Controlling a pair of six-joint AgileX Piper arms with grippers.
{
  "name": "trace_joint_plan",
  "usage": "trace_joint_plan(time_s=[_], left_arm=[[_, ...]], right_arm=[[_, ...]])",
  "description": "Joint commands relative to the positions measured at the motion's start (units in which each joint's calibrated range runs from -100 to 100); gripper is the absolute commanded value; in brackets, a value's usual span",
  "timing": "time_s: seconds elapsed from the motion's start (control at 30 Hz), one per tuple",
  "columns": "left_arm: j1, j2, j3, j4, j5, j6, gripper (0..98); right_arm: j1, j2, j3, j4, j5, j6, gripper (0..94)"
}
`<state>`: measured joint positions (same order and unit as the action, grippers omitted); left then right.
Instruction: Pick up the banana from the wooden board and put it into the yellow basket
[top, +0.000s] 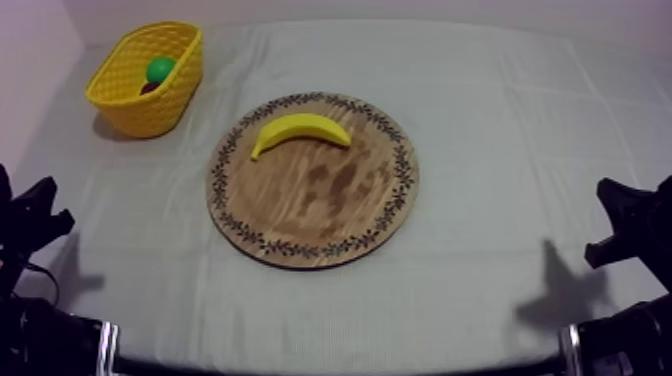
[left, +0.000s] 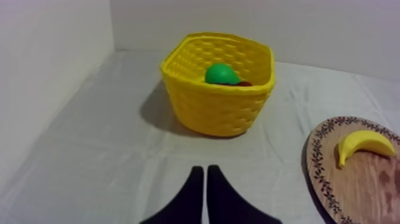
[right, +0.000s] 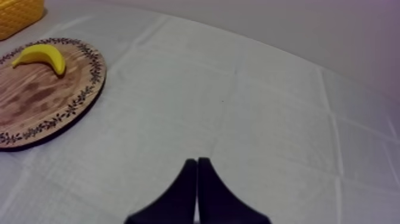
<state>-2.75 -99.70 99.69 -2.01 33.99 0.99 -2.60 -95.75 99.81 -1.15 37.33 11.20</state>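
A yellow banana (top: 299, 130) lies on the far part of the round wooden board (top: 340, 205) at the table's middle; the wrist views show the banana (left: 363, 144) (right: 40, 56) too. The yellow basket (top: 146, 80) stands at the far left and holds a green pear (top: 160, 69) and a small red fruit (top: 149, 88). My left gripper (top: 38, 215) hovers well above the table at the left edge, and my left gripper (left: 205, 173) is shut on nothing, facing the basket (left: 220, 89). My right gripper (top: 622, 220) hovers well above the table at the right edge; my right gripper (right: 197, 162) is shut on nothing over bare cloth.
Grey-white cloth (top: 520, 130) covers the table, with open room right of the board. A pale wall (left: 53, 71) runs close along the left side, beside the basket.
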Motion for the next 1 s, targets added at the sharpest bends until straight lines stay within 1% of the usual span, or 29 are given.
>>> trace_joint_plan(time_s=[0.0, 0.17, 0.63, 0.83, 0.97], left_arm=[[0.0, 0.0, 0.0, 0.03, 0.0, -0.1, 0.0], [0.0, 0.0, 0.0, 0.03, 0.0, -0.1, 0.0], [0.0, 0.0, -0.1, 0.03, 0.3, 1.4, 0.0], [0.0, 0.0, -0.7, -0.09, 2.4, 1.3, 0.0], [-0.1, 0.0, -0.9, -0.11, 2.9, 0.6, 0.0]], right_arm=[[0.0, 0.0, 0.0, 0.0, -0.1, 0.0, 0.3], [0.0, 0.0, 0.0, 0.0, -0.1, 0.0, 0.3], [0.0, 0.0, 0.0, 0.0, -0.1, 0.0, 0.3], [0.0, 0.0, 0.0, 0.0, -0.1, 0.0, 0.3], [0.0, 0.0, 0.0, 0.0, -0.1, 0.0, 0.3]])
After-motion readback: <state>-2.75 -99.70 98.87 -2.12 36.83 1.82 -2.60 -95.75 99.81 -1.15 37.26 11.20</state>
